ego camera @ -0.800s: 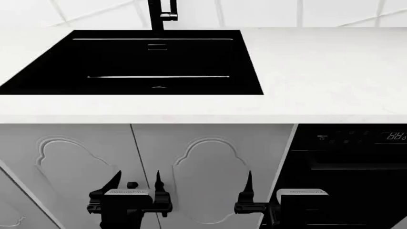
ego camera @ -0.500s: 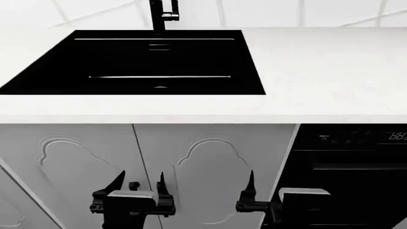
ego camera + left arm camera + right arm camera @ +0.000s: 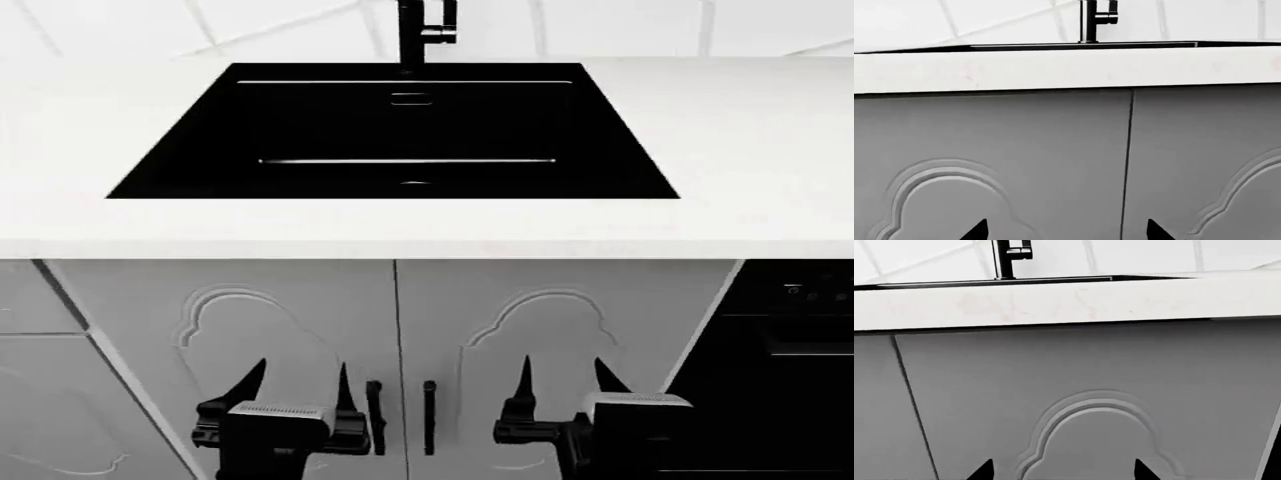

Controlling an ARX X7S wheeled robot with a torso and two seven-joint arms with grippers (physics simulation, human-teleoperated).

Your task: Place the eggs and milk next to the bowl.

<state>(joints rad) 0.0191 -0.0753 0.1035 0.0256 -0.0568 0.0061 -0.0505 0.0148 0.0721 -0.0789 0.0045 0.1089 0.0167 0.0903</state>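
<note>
Both grippers held low before the sink cabinet.

The left gripper (image 3: 296, 385) and right gripper (image 3: 561, 380) are seen empty, jaws spread, below the counter (image 3: 747, 150); eggs, milk and bowl are not shown.

Ahead of my jaws and above them I see a black sink (image 3: 394, 130) sunk in a white countertop (image 3: 747, 150), a black faucet (image 3: 424, 30) at its back edge. Grey cabinet doors (image 3: 267, 330) face the jaws, and a dark appliance (image 3: 787, 350) stands off to their right.
</note>
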